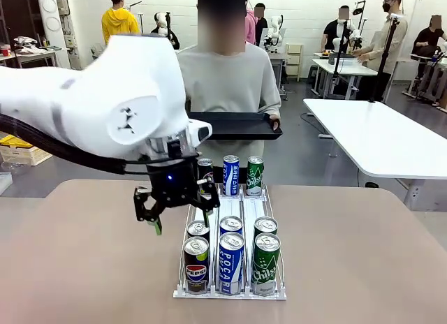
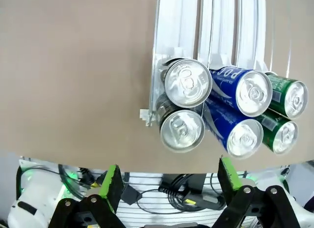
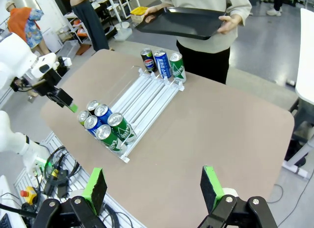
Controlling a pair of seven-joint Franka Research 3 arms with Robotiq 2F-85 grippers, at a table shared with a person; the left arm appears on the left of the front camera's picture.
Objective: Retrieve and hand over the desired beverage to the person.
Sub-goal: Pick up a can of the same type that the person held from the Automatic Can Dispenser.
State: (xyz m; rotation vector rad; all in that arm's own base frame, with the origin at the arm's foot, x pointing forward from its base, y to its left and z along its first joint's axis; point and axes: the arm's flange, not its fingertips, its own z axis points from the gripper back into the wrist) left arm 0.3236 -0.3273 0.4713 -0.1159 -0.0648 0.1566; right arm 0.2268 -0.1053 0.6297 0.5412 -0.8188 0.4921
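Observation:
A clear three-lane rack (image 1: 241, 207) holds beverage cans. At its near end stand dark Pepsi cans (image 1: 196, 264), blue Pocari cans (image 1: 231, 261) and green cans (image 1: 265, 262), two deep. Three more cans (image 1: 230, 174) stand at the far end. My left gripper (image 1: 174, 214) hangs open just left of the rack, above the table, holding nothing. In the left wrist view its fingers (image 2: 112, 181) point down beside the near cans (image 2: 188, 83). My right gripper (image 3: 153, 188) is open and empty, high above the table's near side. The person (image 1: 227, 76) stands at the far side holding a black tray (image 1: 234, 125).
Bare brown table (image 1: 84, 268) lies to both sides of the rack. A white table (image 1: 377, 135) stands to the back right. Other people and tables are farther off. Cables and the robot base (image 2: 186, 193) sit below the table's near edge.

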